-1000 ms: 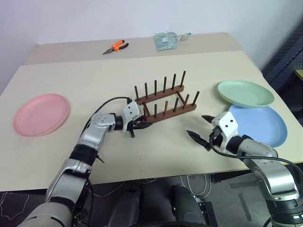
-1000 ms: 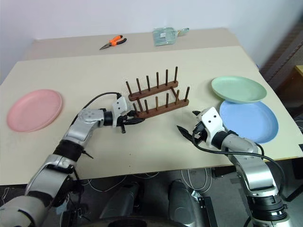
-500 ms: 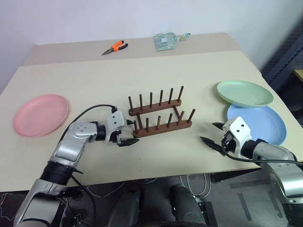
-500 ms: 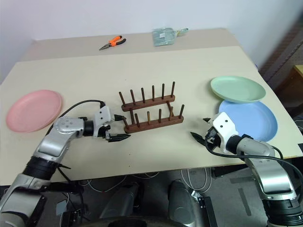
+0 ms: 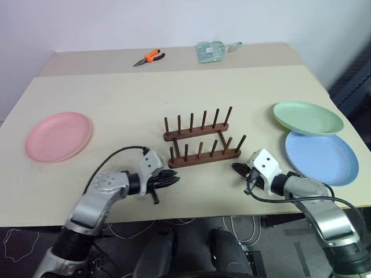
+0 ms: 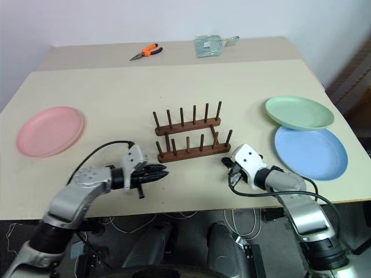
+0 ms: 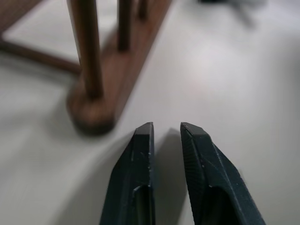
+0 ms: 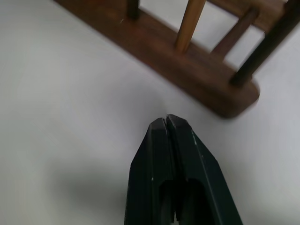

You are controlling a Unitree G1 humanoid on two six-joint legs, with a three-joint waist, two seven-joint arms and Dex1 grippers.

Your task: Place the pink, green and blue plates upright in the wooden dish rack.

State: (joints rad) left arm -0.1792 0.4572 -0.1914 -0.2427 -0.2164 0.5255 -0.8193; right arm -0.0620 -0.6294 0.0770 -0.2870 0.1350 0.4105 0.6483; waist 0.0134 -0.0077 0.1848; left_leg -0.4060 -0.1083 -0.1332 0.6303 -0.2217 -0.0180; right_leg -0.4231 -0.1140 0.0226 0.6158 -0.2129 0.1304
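The wooden dish rack (image 5: 200,142) stands empty at the table's middle, its two peg rows running left to right. The pink plate (image 5: 58,136) lies flat at the far left. At the right, the green plate (image 5: 308,117) rests partly over the blue plate's (image 5: 322,158) far rim. My left gripper (image 5: 171,180) lies just in front of the rack's left end (image 7: 93,117), its fingers nearly together and holding nothing. My right gripper (image 5: 237,168) is shut and empty, just short of the rack's right end (image 8: 206,79).
Orange-handled pliers (image 5: 149,57) and a pale green packet (image 5: 211,50) lie along the table's far edge. The table's front edge (image 5: 191,215) runs just below both grippers. Bare tabletop lies between the pink plate and the rack.
The rack, skewed a second ago, now sits straighter. My left gripper opened, drew back from the rack's left end and closed. My right gripper went from open to shut and came closer to the rack.
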